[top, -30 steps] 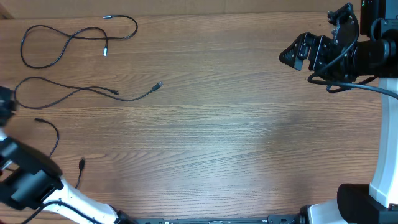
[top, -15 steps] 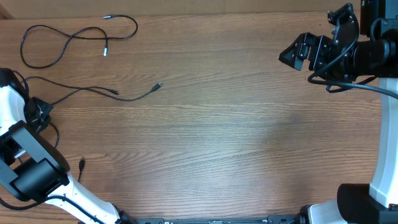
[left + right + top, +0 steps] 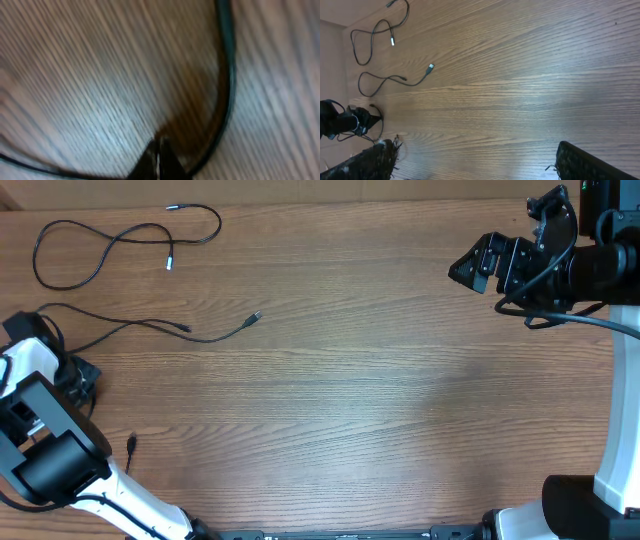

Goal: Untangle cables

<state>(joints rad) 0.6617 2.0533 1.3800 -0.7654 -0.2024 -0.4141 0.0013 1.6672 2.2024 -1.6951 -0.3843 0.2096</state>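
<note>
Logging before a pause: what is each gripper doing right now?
Left gripper: closed beside a cable; whether it grips it cannot be told.
Right gripper: open, empty.

Under me lay 1 broad wooden table, mid-brown, its grain running in long streaks from side to side. The light was soft and even, leaving a paler sheen right of the middle. Beyond the far edge ran a plain tan strip, lighter than the tabletop; whether wall or floor, I could not tell.
</note>
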